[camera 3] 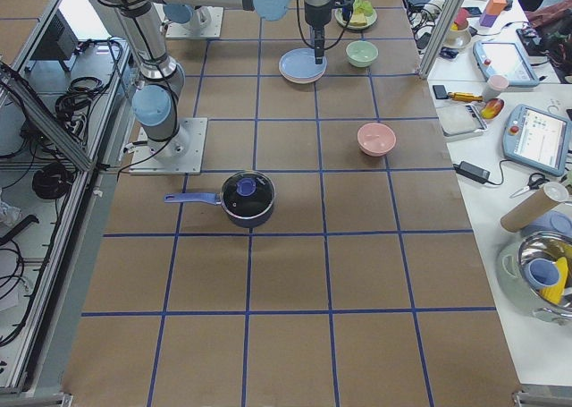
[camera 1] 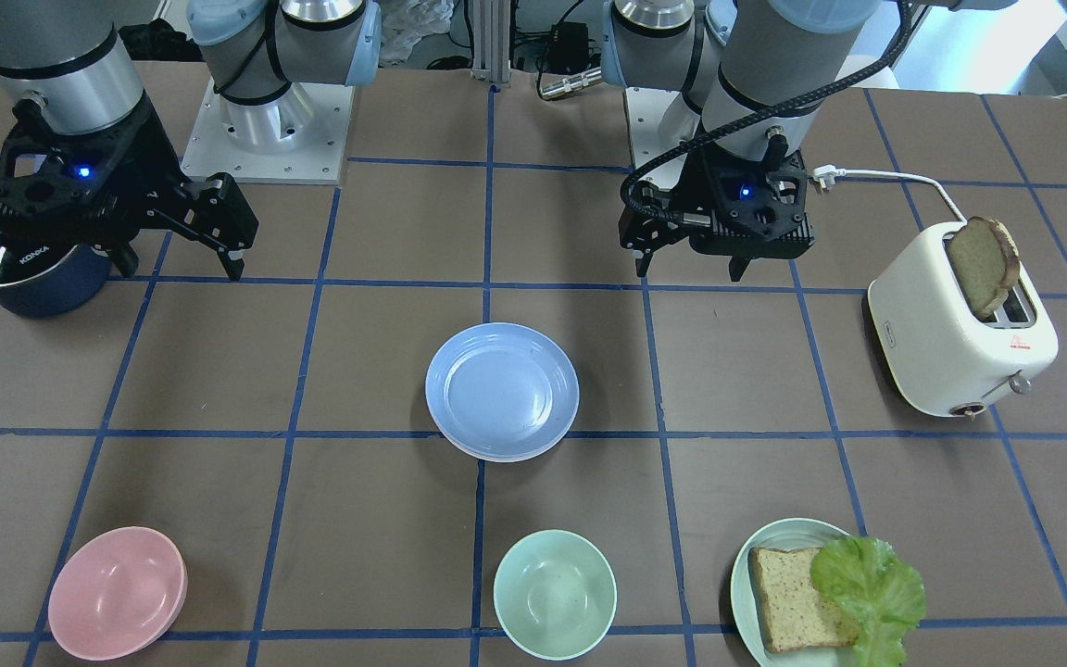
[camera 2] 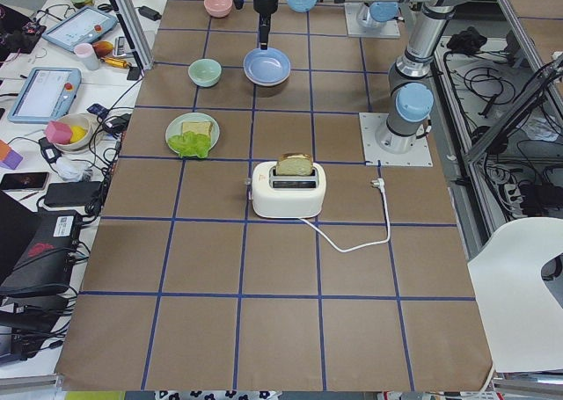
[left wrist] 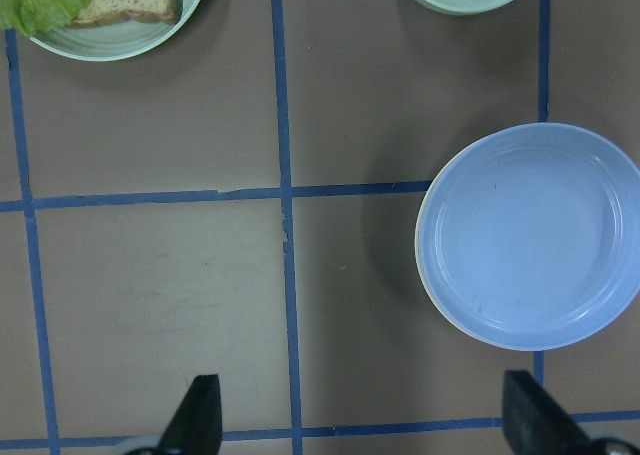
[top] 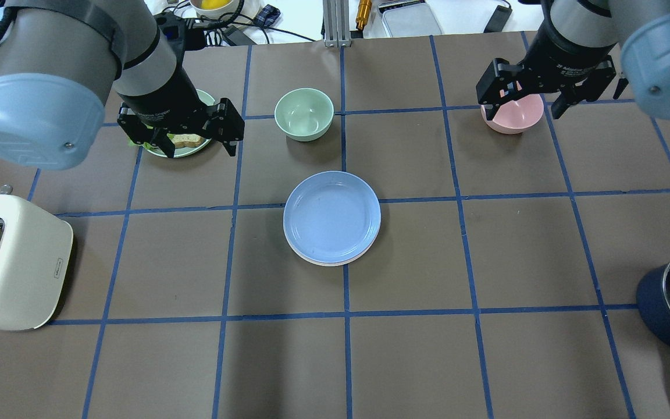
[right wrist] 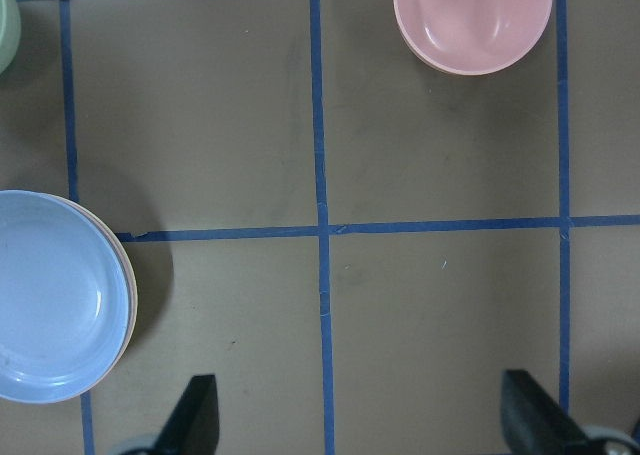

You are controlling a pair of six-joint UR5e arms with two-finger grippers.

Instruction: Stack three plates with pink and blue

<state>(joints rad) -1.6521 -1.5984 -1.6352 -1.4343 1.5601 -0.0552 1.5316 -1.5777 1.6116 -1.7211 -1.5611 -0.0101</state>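
The light blue plate (camera 1: 502, 389) lies on top of a stack at the table's middle, also in the overhead view (top: 332, 215). A dusty pink plate's rim (top: 329, 263) peeks out beneath it. The cream-white plate is hidden under the stack; I cannot make it out. My left gripper (camera 1: 691, 269) is open and empty, raised above the table apart from the stack; its wrist view has the blue plate (left wrist: 525, 235) at the right. My right gripper (camera 1: 180, 264) is open and empty, also raised apart; its wrist view has the blue plate (right wrist: 50, 295) at the left.
A cream toaster (camera 1: 960, 343) holds a bread slice on my left side. A pale green plate (camera 1: 745, 579) bears bread and lettuce. A mint bowl (camera 1: 554, 593) and a pink bowl (camera 1: 117, 593) stand along the far edge. A dark blue pot (camera 1: 33, 283) stands under my right arm.
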